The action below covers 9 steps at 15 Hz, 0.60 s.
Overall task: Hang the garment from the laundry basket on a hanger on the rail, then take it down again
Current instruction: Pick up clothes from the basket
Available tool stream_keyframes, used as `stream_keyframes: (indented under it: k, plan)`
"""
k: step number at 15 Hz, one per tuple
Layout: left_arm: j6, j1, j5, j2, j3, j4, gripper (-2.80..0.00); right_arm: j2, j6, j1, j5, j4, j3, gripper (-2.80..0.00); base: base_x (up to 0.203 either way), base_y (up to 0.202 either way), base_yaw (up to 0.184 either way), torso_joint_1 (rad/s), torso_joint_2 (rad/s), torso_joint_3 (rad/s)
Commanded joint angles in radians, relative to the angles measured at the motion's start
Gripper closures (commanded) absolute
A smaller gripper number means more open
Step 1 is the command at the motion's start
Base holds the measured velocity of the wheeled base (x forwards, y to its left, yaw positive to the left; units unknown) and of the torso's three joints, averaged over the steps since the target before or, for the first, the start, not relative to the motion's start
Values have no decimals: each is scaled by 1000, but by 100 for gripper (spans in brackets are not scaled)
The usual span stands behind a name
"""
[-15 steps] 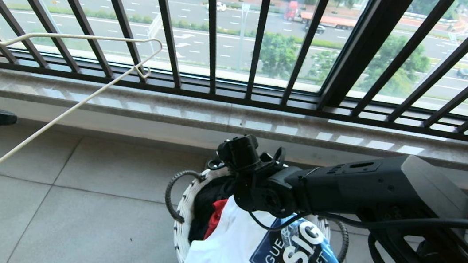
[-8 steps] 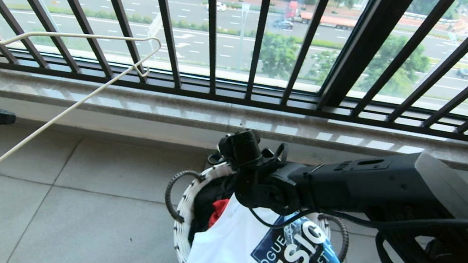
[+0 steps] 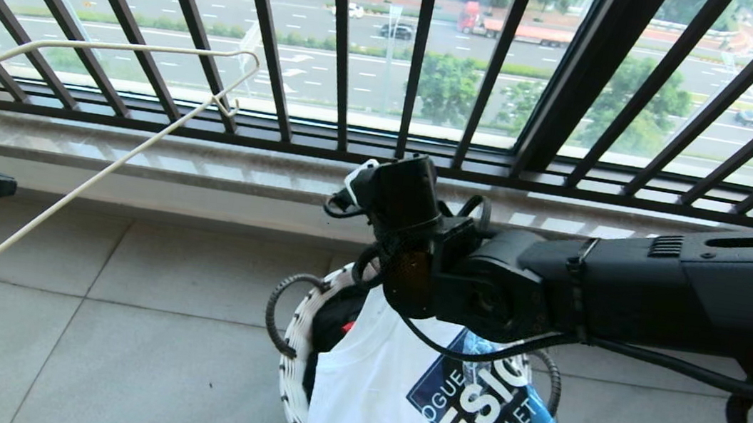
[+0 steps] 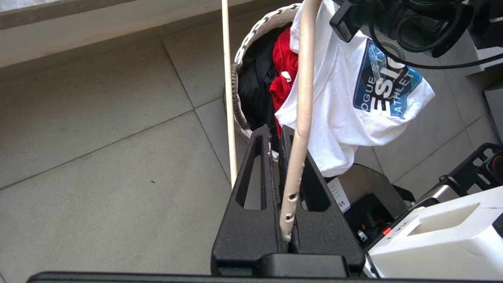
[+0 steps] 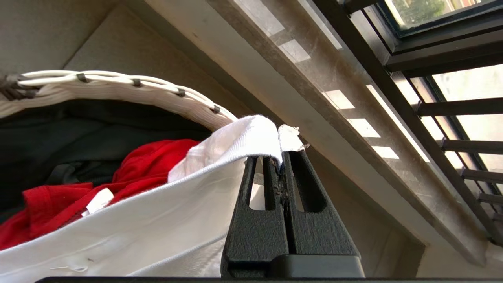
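Note:
The garment (image 3: 389, 400), a white T-shirt with a blue chest print, hangs partly out of the laundry basket (image 3: 294, 345) on the floor. My right gripper (image 5: 279, 159) is shut on the garment's (image 5: 165, 208) ribbed edge, held above the basket rim (image 5: 118, 84). The black right arm (image 3: 553, 291) reaches over the basket. My left gripper (image 4: 276, 131) is shut on the thin cream hanger (image 4: 300, 118). That hanger (image 3: 87, 169) slants across the left of the head view, away from the garment. The rail is out of view.
A black window railing (image 3: 338, 56) and stone sill (image 3: 209, 169) stand just behind the basket. A red garment (image 5: 59, 196) and a black one (image 5: 78, 125) lie inside it. My base (image 4: 432, 228) is close beside the basket. Tiled floor (image 3: 118, 323) spreads left.
My right arm has risen from the basket toward the window, drawing the T-shirt's edge up with it. The hanger has shifted slightly upward.

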Motion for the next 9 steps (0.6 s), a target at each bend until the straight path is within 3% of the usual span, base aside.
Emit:
stream_keyframes:
  k: [1,5,9]
  plan:
    - [1,-1,-8,4,1,4,0,-84,93,14,10,-2,31,0,0,0,0,0,0,0]
    - [5,-12,-11,16,10,4,0,-187,190,20,22,-7,139,0,0,0,0,0,0,0]
    - [4,-67,-11,36,27,3,0,-254,225,37,33,-162,295,0,0,0,0,0,0,0]
